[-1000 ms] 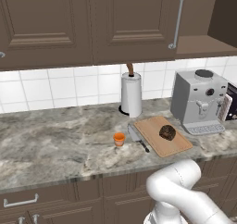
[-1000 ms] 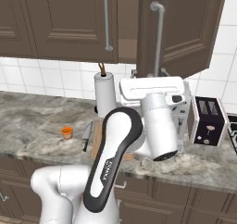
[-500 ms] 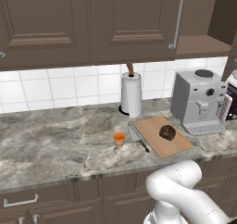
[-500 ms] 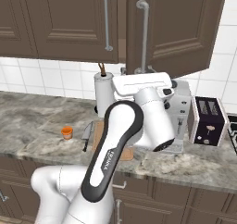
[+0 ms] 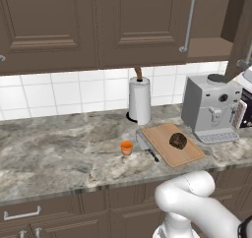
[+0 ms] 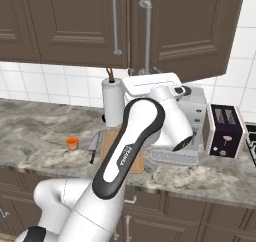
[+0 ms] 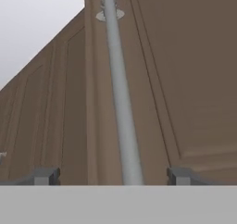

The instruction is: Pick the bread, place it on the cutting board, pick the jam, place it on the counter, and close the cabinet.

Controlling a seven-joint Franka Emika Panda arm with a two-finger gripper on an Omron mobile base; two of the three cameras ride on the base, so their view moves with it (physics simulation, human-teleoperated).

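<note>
- Straddling the long silver bar handle [image 7: 121,107], the gripper [image 7: 111,176] is held with its two dark fingertips [image 7: 45,176] apart, one on each side of the bar, presumably so the door can be pushed shut.
- Just beyond, the dark brown raised-panel cabinet [image 6: 190,31] door is seen still well open.
- Further off, the small orange jam jar [image 5: 127,147] is set on the marbled grey-brown counter [image 5: 54,153], just beside a knife [image 5: 146,146].
- The dark lumpy bread loaf [image 5: 177,140] is laid on the light wooden cutting board [image 5: 165,151], so only the closing is judged left.
</note>
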